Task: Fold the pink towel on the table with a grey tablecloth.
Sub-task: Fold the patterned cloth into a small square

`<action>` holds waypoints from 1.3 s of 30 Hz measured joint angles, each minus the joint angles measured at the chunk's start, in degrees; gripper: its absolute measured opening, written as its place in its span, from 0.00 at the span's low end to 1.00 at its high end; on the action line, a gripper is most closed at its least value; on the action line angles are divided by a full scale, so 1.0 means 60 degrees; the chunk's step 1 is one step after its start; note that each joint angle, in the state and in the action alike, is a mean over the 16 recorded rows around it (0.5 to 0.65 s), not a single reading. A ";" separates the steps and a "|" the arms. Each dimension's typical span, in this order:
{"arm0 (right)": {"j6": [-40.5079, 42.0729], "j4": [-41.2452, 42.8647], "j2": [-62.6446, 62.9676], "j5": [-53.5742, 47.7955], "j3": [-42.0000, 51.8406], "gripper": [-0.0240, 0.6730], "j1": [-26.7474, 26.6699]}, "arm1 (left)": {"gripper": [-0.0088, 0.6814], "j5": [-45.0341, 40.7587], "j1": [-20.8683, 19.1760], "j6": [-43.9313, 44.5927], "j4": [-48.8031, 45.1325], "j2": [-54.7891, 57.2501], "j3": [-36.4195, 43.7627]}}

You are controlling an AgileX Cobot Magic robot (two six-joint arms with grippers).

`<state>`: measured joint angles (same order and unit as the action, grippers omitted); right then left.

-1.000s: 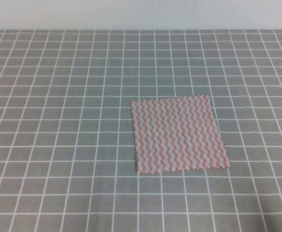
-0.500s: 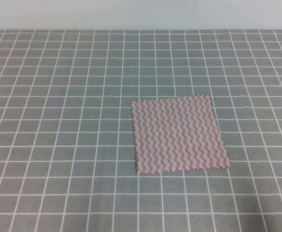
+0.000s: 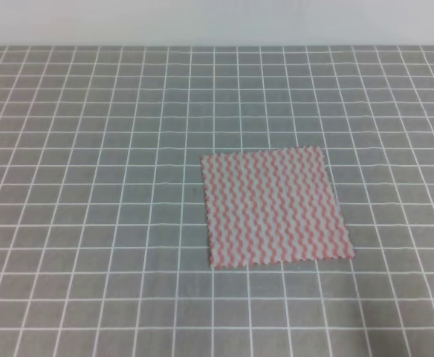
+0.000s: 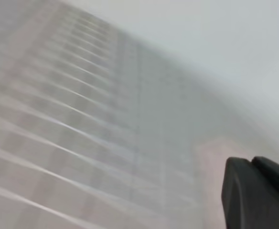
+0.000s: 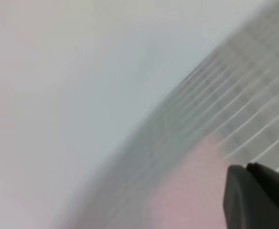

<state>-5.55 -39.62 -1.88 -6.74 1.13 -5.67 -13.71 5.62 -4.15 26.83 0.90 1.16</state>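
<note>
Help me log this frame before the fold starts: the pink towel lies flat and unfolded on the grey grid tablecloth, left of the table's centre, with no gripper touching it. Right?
Not quite: the pink towel lies right of centre, as the exterior high view shows. It is flat and unfolded on the grey tablecloth, and no gripper touches it.

**Pink towel lying flat, not folded yet**

The pink towel (image 3: 276,207) is lying spread out in a single flat layer on the table with a grey tablecloth (image 3: 91,186), sitting right of centre and a bit toward the near edge. It's a thin, roughly square cloth showing pink-and-white wavy zigzag stripes and serrated edges, turned slightly off the white grid lines. In both wrist views it's only showing as a pink blur (image 5: 187,191) over the blurred grey grid (image 4: 58,119).
</note>
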 joint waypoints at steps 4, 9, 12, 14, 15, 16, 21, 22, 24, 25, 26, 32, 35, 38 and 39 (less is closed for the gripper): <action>0.0183 -0.2316 0.0001 -0.0011 -0.0034 0.01 0.0001 | 0.01 0.0483 -0.0002 -0.0831 0.2244 -0.0002 -0.0030; 0.0425 -0.3795 0.0002 0.0005 -0.0051 0.01 0.0001 | 0.01 0.1161 -0.0002 -0.1535 0.4209 -0.0002 -0.0030; 0.0565 -0.3918 0.0003 0.0031 -0.0069 0.01 0.0002 | 0.01 0.1481 -0.0002 -0.1566 0.4540 -0.0002 -0.0030; 0.0650 -0.3946 0.0006 0.0030 -0.0103 0.01 0.0003 | 0.01 0.1672 -0.0002 -0.1479 0.4532 -0.0002 -0.0030; 0.0679 -0.3983 0.0007 0.0019 -0.0120 0.01 0.0003 | 0.01 0.1755 -0.0002 -0.1393 0.4524 -0.0002 -0.0030; 0.0737 -0.3997 0.0006 -0.0020 -0.0103 0.01 0.0003 | 0.01 0.1830 -0.0002 -0.1290 0.4518 -0.0002 -0.0031; 0.1467 -0.4102 0.0007 -0.0347 -0.0103 0.01 0.0003 | 0.01 0.1992 0.0000 -0.0468 0.4494 0.0032 -0.0058; 0.1672 -0.4122 0.0002 -0.0442 -0.0095 0.01 0.0003 | 0.01 0.1956 0.0001 -0.0224 0.4488 0.0068 -0.0089; 0.2082 -0.4104 -0.0023 -0.0628 -0.0104 0.01 0.0002 | 0.01 0.1811 0.0001 0.0309 0.4477 0.0200 -0.0214; 0.2288 -0.4063 -0.0050 -0.0718 -0.0138 0.01 0.0002 | 0.01 0.1710 0.0001 0.0628 0.4470 0.0299 -0.0306; 0.2492 -0.4015 -0.0079 -0.0808 -0.0173 0.01 0.0003 | 0.01 0.1613 0.0001 0.0943 0.4465 0.0407 -0.0386; 0.3825 -0.3534 -0.0682 -0.1482 -0.0589 0.01 0.0002 | 0.01 0.0953 0.0000 0.3120 0.4460 0.1741 -0.1380; 0.4308 -0.3533 -0.1228 -0.1594 -0.0959 0.01 0.0002 | 0.01 0.0594 -0.0001 0.4145 0.4485 0.2750 -0.2057; 0.4612 -0.3641 -0.1846 -0.1492 -0.1323 0.01 0.0002 | 0.01 0.0278 -0.0002 0.4954 0.4548 0.3883 -0.2747; 0.4768 -0.3679 -0.2072 -0.1472 -0.1449 0.01 0.0002 | 0.01 0.0193 -0.0002 0.5191 0.4577 0.4257 -0.2963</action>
<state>23.06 -61.70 -14.31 -15.57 -7.56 -5.66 -12.55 5.61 27.00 54.29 26.44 -16.62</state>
